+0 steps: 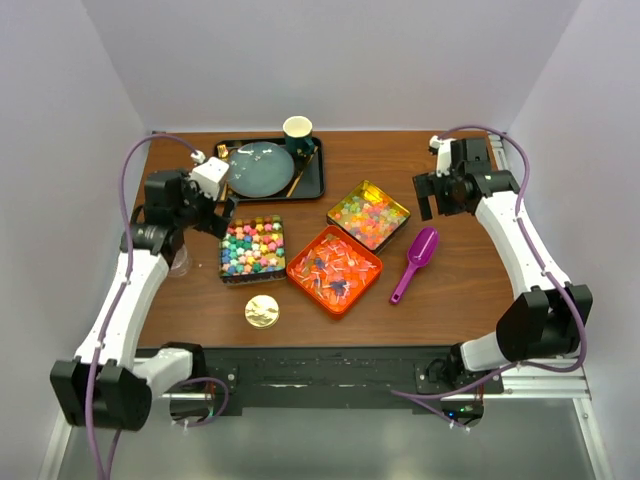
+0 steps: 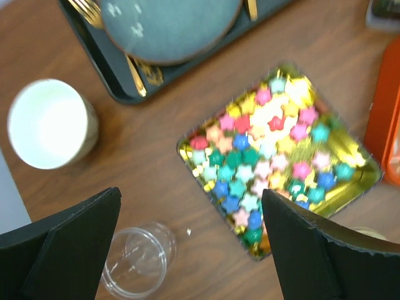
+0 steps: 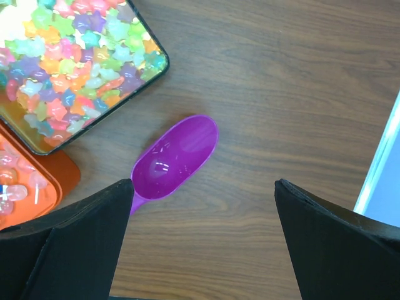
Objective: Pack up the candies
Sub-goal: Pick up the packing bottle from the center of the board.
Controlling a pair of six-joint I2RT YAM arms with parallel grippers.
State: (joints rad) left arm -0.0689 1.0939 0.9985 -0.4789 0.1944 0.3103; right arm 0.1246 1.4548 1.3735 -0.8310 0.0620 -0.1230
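Overhead, both pairs of jaws hang wide apart, empty. Candies (image 1: 252, 248) fill three trays (image 1: 340, 308) on the counter (image 1: 470, 290); the purple scoop (image 1: 415, 262) lies just right of them, handle toward the near edge, nearest the right arm (image 1: 510, 240)

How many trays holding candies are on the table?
3: the bright-candy tray at left, the orange tray in the middle, the pastel-candy tray behind-right. None looks hidden.

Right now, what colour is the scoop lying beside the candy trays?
Purple, a bright magenta shade; the scoop shows best in the right wrist view.
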